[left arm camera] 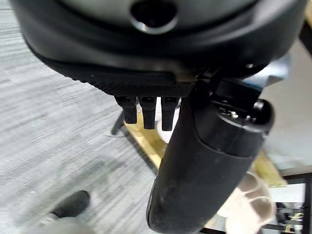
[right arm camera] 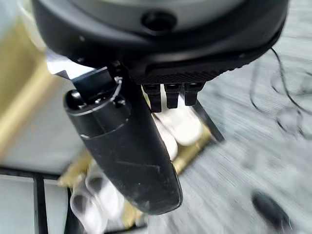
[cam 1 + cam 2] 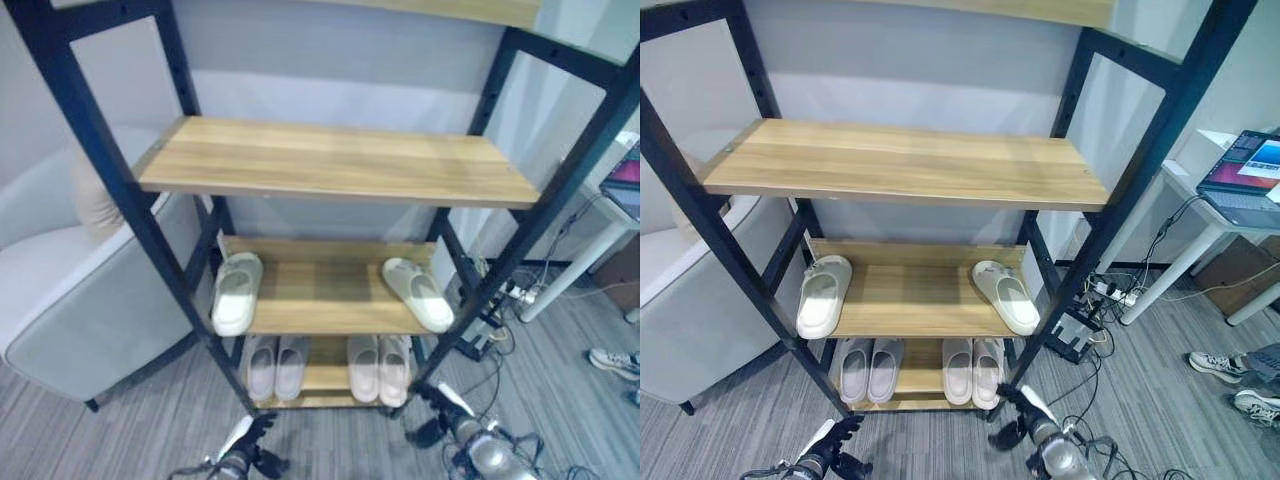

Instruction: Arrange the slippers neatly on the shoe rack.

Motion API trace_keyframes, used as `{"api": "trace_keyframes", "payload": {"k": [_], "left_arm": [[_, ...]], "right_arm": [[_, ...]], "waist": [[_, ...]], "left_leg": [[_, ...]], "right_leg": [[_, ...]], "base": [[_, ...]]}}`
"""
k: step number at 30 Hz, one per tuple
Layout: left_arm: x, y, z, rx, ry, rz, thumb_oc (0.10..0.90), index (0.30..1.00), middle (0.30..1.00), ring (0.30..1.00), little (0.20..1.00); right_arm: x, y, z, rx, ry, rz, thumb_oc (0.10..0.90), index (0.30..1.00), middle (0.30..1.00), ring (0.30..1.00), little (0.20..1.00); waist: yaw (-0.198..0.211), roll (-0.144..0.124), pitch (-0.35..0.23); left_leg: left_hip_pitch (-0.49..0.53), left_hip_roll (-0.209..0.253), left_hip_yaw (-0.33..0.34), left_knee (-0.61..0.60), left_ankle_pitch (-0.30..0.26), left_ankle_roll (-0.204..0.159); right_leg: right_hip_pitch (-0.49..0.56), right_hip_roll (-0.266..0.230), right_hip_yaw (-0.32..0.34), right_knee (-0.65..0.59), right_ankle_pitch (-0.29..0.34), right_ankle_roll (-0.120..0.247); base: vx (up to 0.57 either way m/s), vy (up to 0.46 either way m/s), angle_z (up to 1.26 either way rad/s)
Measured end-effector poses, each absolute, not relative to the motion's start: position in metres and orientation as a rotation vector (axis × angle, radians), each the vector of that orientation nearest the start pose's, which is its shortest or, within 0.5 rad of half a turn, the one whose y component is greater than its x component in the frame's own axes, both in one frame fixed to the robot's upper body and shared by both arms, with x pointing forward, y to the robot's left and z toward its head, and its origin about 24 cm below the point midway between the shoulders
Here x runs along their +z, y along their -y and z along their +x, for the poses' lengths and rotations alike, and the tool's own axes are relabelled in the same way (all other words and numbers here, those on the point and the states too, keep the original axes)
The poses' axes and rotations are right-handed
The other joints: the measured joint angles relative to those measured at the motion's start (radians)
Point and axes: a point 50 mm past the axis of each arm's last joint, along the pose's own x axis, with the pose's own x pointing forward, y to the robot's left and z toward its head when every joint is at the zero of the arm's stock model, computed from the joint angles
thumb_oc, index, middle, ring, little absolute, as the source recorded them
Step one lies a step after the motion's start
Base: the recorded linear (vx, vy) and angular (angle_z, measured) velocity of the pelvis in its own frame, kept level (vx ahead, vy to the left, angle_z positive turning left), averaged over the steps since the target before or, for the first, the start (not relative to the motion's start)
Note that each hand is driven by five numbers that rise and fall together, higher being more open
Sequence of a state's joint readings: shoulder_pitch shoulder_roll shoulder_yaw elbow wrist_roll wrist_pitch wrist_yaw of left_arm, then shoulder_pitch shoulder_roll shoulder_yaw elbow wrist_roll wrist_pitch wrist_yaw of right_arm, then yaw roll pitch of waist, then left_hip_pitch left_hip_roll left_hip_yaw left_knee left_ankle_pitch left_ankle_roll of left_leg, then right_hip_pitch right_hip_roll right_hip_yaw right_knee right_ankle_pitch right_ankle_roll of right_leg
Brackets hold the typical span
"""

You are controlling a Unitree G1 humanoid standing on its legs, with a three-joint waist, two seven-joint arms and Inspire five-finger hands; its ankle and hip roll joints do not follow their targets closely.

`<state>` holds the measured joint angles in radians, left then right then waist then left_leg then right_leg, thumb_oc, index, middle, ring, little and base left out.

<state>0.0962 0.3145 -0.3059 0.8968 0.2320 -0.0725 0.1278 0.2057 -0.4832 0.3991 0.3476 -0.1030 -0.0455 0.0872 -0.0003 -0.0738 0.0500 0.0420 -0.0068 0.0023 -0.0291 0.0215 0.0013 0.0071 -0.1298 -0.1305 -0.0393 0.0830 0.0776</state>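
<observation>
Hanging low at the frame's bottom edge, the left hand (image 3: pixel 243 452) and right hand (image 3: pixel 440 415) both hold nothing, fingers relaxed. On the shoe rack (image 3: pixel 330 165), two pale slippers (image 3: pixel 236 291) lie splayed apart mid-frame, seemingly awaiting pairing; tidy pairs (image 3: pixel 277 366) sit below.

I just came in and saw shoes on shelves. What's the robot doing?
It is tidying slippers on a shoe rack. Two pale pairs sit side by side on the bottom shelf. On the middle shelf, one white slipper lies at the left end and its mate at the right, apart. The left hand and right hand hang low, holding nothing.
</observation>
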Motion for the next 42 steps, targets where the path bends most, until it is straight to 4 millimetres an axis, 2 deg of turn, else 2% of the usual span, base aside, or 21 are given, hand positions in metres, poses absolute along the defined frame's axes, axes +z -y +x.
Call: {"api": "trace_keyframes", "payload": {"k": [1, 3, 5, 7, 8, 9, 10, 14, 18, 19, 20, 23, 25, 26, 28, 29, 31, 33, 37, 40, 42], "left_arm": [[-0.138, -0.229, 0.117, -0.153, -0.92, 0.683, 0.8, 0.9, 0.9, 0.9, 0.9], [-0.137, -0.25, 0.11, -0.106, -0.963, 0.72, 0.8, 0.9, 0.9, 0.9, 0.9], [-0.135, -0.27, 0.105, -0.059, -1.005, 0.749, 0.8, 0.9, 0.9, 0.9, 0.9], [-0.135, -0.276, 0.104, -0.05, -1.017, 0.764, 0.8, 0.9, 0.9, 0.9, 0.9], [-0.132, -0.281, 0.11, -0.041, -1.009, 0.779, 0.8, 0.9, 0.9, 0.9, 0.9], [-0.132, -0.278, 0.113, -0.047, -0.996, 0.773, 0.8, 0.9, 0.9, 0.9, 0.9], [-0.137, -0.265, 0.112, -0.067, -0.989, 0.738, 0.8, 0.9, 0.9, 0.9, 0.9], [-0.151, -0.235, 0.095, -0.118, -1.037, 0.649, 0.8, 0.9, 0.9, 0.9, 0.9], [-0.156, -0.229, 0.084, -0.12, -1.074, 0.617, 0.8, 0.9, 0.9, 0.9, 0.9], [-0.158, -0.233, 0.078, -0.08, -1.104, 0.595, 0.8, 0.9, 0.9, 0.9, 0.9], [-0.158, -0.233, 0.077, -0.075, -1.109, 0.597, 0.8, 0.9, 0.9, 0.9, 0.9], [-0.159, -0.239, 0.073, -0.039, -1.134, 0.595, 0.8, 0.9, 0.9, 0.9, 0.9], [-0.158, -0.24, 0.075, -0.037, -1.136, 0.601, 0.8, 0.9, 0.9, 0.9, 0.9], [-0.159, -0.244, 0.068, -0.034, -1.155, 0.612, 0.8, 0.9, 0.9, 0.9, 0.9], [-0.159, -0.246, 0.067, -0.034, -1.162, 0.636, 0.8, 0.9, 0.9, 0.9, 0.9], [-0.16, -0.249, 0.056, -0.024, -1.196, 0.637, 0.8, 0.9, 0.9, 0.9, 0.9], [-0.16, -0.253, 0.054, -0.017, -1.219, 0.642, 0.8, 0.9, 0.9, 0.9, 0.9], [-0.158, -0.263, 0.047, 0.011, -1.247, 0.649, 0.8, 0.9, 0.9, 0.9, 0.9], [-0.158, -0.275, 0.023, 0.053, -1.338, 0.647, 0.8, 0.9, 0.9, 0.9, 0.9], [-0.158, -0.274, 0.013, 0.051, -1.366, 0.642, 0.8, 0.9, 0.9, 0.9, 0.9], [-0.159, -0.272, 0.006, 0.038, -1.385, 0.64, 0.8, 0.9, 0.9, 0.9, 0.9]], "right_arm": [[-0.068, 0.198, 0.147, 0.46, -0.556, -0.559, 0.8, 0.9, 0.9, 0.9, 0.9], [-0.04, 0.196, 0.141, 0.522, -0.452, -0.504, 0.8, 0.9, 0.9, 0.9, 0.9], [-0.015, 0.209, 0.134, 0.6, -0.399, -0.533, 0.8, 0.9, 0.9, 0.9, 0.9], [-0.015, 0.214, 0.132, 0.619, -0.418, -0.541, 0.8, 0.9, 0.9, 0.9, 0.9], [-0.019, 0.219, 0.13, 0.648, -0.464, -0.546, 0.8, 0.9, 0.9, 0.9, 0.9], [-0.02, 0.22, 0.129, 0.652, -0.474, -0.536, 0.8, 0.9, 0.9, 0.9, 0.9], [-0.011, 0.218, 0.13, 0.694, -0.458, -0.55, 0.8, 0.9, 0.9, 0.9, 0.9], [0.019, 0.208, 0.137, 0.738, -0.315, -0.544, 0.8, 0.9, 0.9, 0.9, 0.9], [0.035, 0.206, 0.158, 0.704, -0.204, -0.586, 0.8, 0.9, 0.9, 0.9, 0.9], [0.048, 0.202, 0.176, 0.691, -0.113, -0.664, 0.8, 0.9, 0.9, 0.9, 0.9], [0.052, 0.201, 0.181, 0.685, -0.084, -0.683, 0.8, 0.9, 0.9, 0.9, 0.9], [0.078, 0.193, 0.202, 0.64, 0.106, -0.834, 0.8, 0.9, 0.9, 0.9, 0.9], [0.084, 0.191, 0.206, 0.627, 0.161, -0.897, 0.8, 0.9, 0.9, 0.9, 0.9], [0.09, 0.19, 0.212, 0.598, 0.227, -1.001, 0.8, 0.9, 0.9, 0.9, 0.9], [0.093, 0.19, 0.216, 0.58, 0.254, -1.028, 0.8, 0.9, 0.9, 0.9, 0.9], [0.093, 0.188, 0.222, 0.577, 0.282, -1.05, 0.8, 0.9, 0.9, 0.9, 0.9], [0.091, 0.186, 0.233, 0.578, 0.288, -1.099, 0.8, 0.9, 0.9, 0.9, 0.9], [0.09, 0.194, 0.239, 0.553, 0.288, -1.22, 0.8, 0.9, 0.9, 0.9, 0.9], [0.099, 0.211, 0.246, 0.556, 0.307, -1.494, 0.8, 0.9, 0.9, 0.9, 0.9], [0.106, 0.221, 0.248, 0.565, 0.309, -1.641, 0.8, 0.9, 0.9, 0.9, 0.9], [0.108, 0.223, 0.26, 0.557, 0.31, -1.717, 0.8, 0.9, 0.9, 0.9, 0.9]], "waist": [[-0.006, 0.006, 0.004], [-0.029, 0.004, 0.006], [-0.057, 0.0, 0.007], [-0.074, -0.006, 0.01], [-0.081, -0.02, 0.01], [-0.079, -0.02, 0.009], [-0.082, -0.017, 0.007], [-0.081, 0.017, 0.003], [-0.077, 0.009, 0.004], [-0.074, 0.004, 0.002], [-0.074, 0.002, 0.001], [-0.044, -0.014, -0.006], [-0.043, -0.019, -0.01], [-0.015, -0.03, -0.018], [-0.007, -0.039, -0.024], [0.013, -0.045, -0.026], [0.018, -0.054, -0.029], [0.058, -0.075, -0.034], [0.081, -0.092, -0.031], [0.089, -0.094, -0.027], [0.094, -0.097, -0.023]], "left_leg": [[0.011, -0.002, 0.024, -0.011, 0.006, 0.005], [0.021, -0.014, 0.075, -0.027, 0.004, 0.013], [0.039, -0.018, 0.114, -0.051, 0.009, 0.024], [0.046, -0.018, 0.124, -0.052, 0.006, 0.029], [0.05, -0.018, 0.134, -0.057, -0.005, 0.041], [0.049, -0.017, 0.135, -0.057, -0.007, 0.037], [0.058, -0.021, 0.135, -0.058, -0.007, 0.031], [0.063, -0.015, 0.136, -0.057, -0.01, 0.025], [0.063, -0.008, 0.137, -0.057, -0.007, 0.021], [0.065, -0.006, 0.139, -0.057, -0.004, 0.016], [0.065, -0.006, 0.138, -0.057, -0.004, 0.016], [0.063, -0.006, 0.135, -0.057, -0.005, 0.017], [0.063, -0.007, 0.127, -0.057, -0.004, 0.016], [0.062, -0.009, 0.106, -0.057, -0.005, 0.017], [0.061, -0.011, 0.093, -0.057, -0.004, 0.017], [0.053, -0.013, 0.088, -0.057, -0.007, 0.02], [0.05, -0.014, 0.079, -0.057, -0.012, 0.027], [0.03, -0.017, 0.055, -0.057, -0.009, 0.021], [0.003, -0.027, 0.015, -0.052, 0.0, 0.015], [-0.023, -0.037, -0.01, -0.053, 0.009, 0.025], [-0.031, -0.043, -0.017, -0.053, 0.006, 0.023]], "right_leg": [[-0.005, -0.011, 0.005, 0.001, 0.001, 0.002], [-0.027, -0.01, 0.062, 0.003, 0.029, 0.019], [-0.03, -0.019, 0.097, -0.002, 0.047, 0.028], [-0.025, -0.022, 0.096, -0.006, 0.049, 0.031], [-0.016, -0.026, 0.092, -0.016, 0.031, 0.031], [-0.018, -0.027, 0.088, -0.012, 0.026, 0.034], [-0.019, -0.031, 0.087, -0.021, 0.03, 0.035], [-0.008, -0.022, 0.087, -0.038, 0.034, 0.032], [0.002, -0.014, 0.087, -0.047, 0.047, 0.032], [0.003, -0.012, 0.088, -0.047, 0.047, 0.032], [0.003, -0.012, 0.088, -0.047, 0.047, 0.032], [0.004, -0.013, 0.085, -0.047, 0.046, 0.031], [0.005, -0.014, 0.076, -0.047, 0.046, 0.03], [0.018, -0.018, 0.055, -0.046, 0.045, 0.027], [0.02, -0.019, 0.039, -0.046, 0.043, 0.027], [0.026, -0.023, 0.036, -0.046, 0.043, 0.027], [0.028, -0.024, 0.025, -0.046, 0.042, 0.027], [0.018, -0.029, 0.002, -0.046, 0.037, 0.029], [0.007, -0.039, -0.033, -0.046, 0.029, 0.035], [-0.002, -0.045, -0.051, -0.046, 0.03, 0.036], [-0.009, -0.052, -0.054, -0.046, 0.029, 0.039]], "base": [[-0.05, 0.09, -0.4], [-0.04, 0.074, -0.73], [-0.02, 0.072, -0.61], [0.0, 0.045, -0.23], [0.01, 0.041, -0.16], [0.02, 0.055, -0.13], [0.01, 0.038, -0.02], [0.01, 0.007, -0.02], [0.01, 0.004, -0.02], [0.04, 0.015, -0.01], [0.04, 0.018, -0.02], [0.02, 0.014, 0.03], [0.02, 0.018, 0.2], [0.02, 0.026, 0.35], [0.02, 0.037, 0.28], [0.02, 0.02, 0.09], [0.02, 0.003, 0.2], [0.03, 0.005, 0.33], [-0.01, 0.01, 0.29], [0.02, 0.017, 0.26], [0.02, 0.008, 0.16]]}}
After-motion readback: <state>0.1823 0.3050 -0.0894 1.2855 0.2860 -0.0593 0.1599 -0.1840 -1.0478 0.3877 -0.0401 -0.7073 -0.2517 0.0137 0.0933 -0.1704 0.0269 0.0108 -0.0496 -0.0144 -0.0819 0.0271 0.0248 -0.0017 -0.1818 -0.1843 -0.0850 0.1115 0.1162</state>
